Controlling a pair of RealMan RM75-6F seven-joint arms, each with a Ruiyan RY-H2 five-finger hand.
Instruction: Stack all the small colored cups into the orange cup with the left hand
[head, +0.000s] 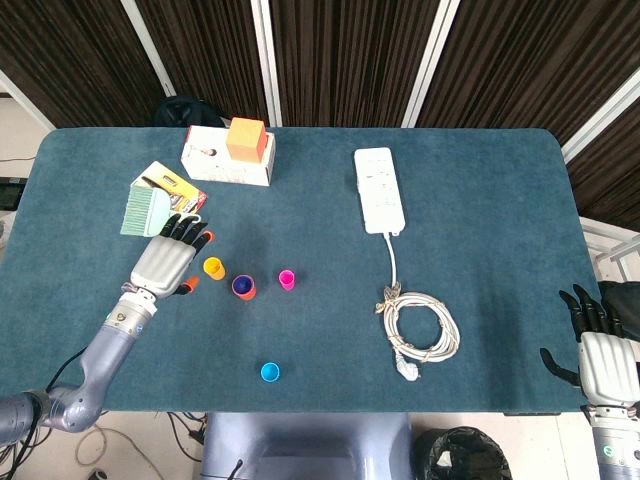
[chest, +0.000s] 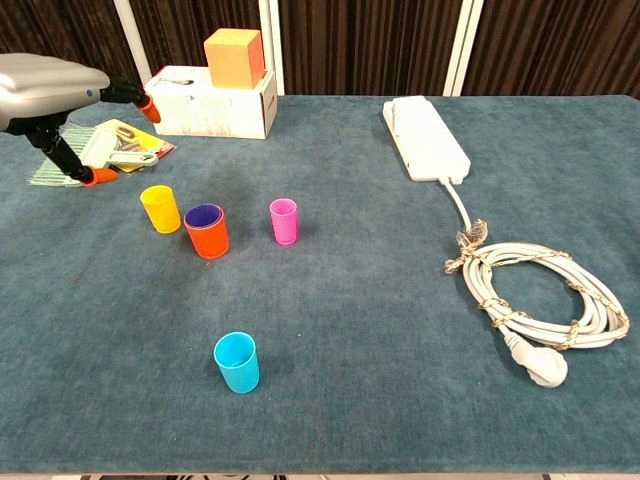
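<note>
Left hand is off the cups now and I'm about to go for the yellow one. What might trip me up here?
The yellow cup stands close beside the orange cup, which already has a purple cup inside; spread fingers of the left hand may topple that stack. The brush lies just behind the hand and may get snagged.

The orange cup (chest: 206, 232) is standing upright on the teal table, its mouth showing a purple cup (chest: 204, 214) sitting nested inside. The yellow cup (chest: 160, 208) is standing upright just beside the orange cup, on its left. The pink cup (chest: 284, 220) is standing upright to its right. The blue cup (chest: 237, 362) is standing upright well in front of the orange cup.
</note>
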